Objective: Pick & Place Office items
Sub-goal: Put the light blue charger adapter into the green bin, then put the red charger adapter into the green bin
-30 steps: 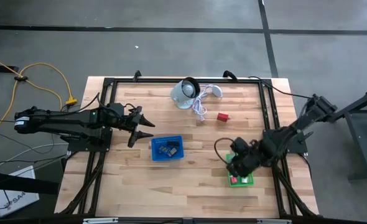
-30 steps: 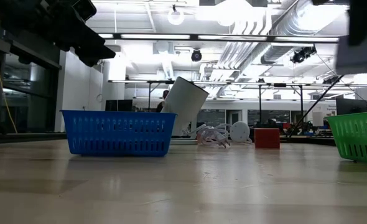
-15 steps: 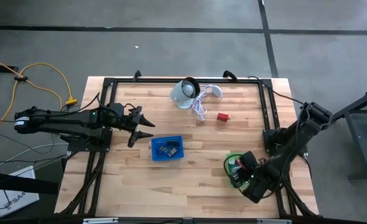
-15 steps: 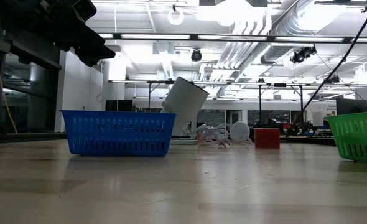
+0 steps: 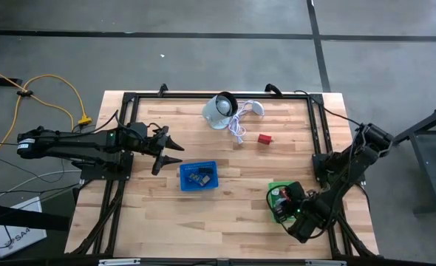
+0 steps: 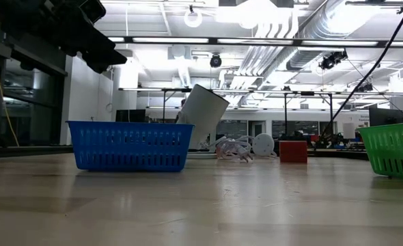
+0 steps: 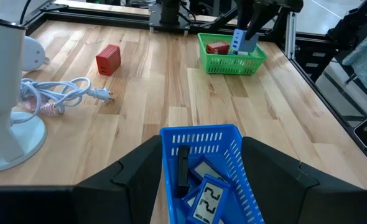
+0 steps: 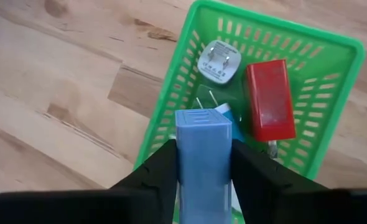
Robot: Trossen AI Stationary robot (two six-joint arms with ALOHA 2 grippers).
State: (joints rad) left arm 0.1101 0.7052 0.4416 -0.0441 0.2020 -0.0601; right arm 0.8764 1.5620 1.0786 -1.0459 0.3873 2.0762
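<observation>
Since a sec ago, our right gripper [image 8: 203, 163] has swung toward worktop's near edge, pale blue block [image 8: 203, 155] pinched between fingers, over green basket [image 8: 171, 93].

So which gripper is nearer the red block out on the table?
Left or right: the right one is nearer. The left gripper hovers beside the blue basket; the right gripper holds a pale blue block over the green basket. The red block lies between.
</observation>
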